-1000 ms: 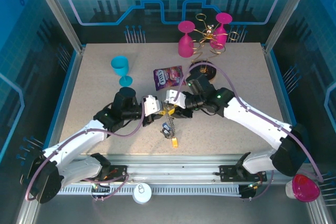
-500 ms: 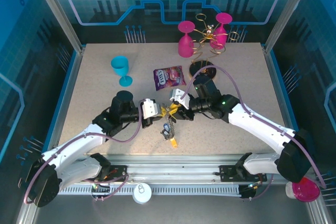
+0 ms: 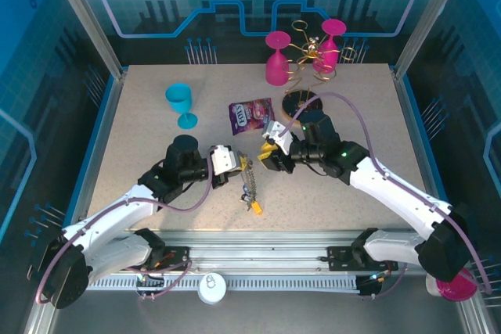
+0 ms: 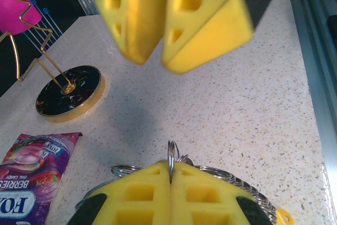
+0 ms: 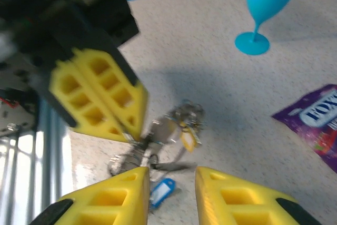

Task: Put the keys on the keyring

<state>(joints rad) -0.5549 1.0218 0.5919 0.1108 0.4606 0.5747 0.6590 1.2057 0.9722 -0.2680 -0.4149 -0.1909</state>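
While the left gripper (image 4: 170,169) presses its yellow pads together on only a sliver of the thin grey metal wire keyring (image 4: 169,152), the first risk sits on that side. I judge that a small tug or twist could let the wire slide or swivel out of the pinch, and the loop would drop flat on the speckled beige tabletop (image 3: 156,76). Just right of that pinch, the small metal keys (image 5: 176,122) bunch together low between the two grippers. One carries a yellow-orange plastic tag (image 5: 188,139), and a blue plastic tag (image 5: 161,189) lies nearer the right wrist camera. I cannot tell whether any key is already threaded on the wire. Small and tangled as they are, they invite a grab that catches two at once, closes on a tag instead of a key, or drags the whole bunch and the ring with it. Further right, the right gripper (image 5: 171,176) hovers near them with its fingers parted and nothing between them, close to the left one. Coming in off line, it could knock the left fingers and jar the ring loose, or sweep keys toward the purple foil snack packet (image 3: 250,115) behind.
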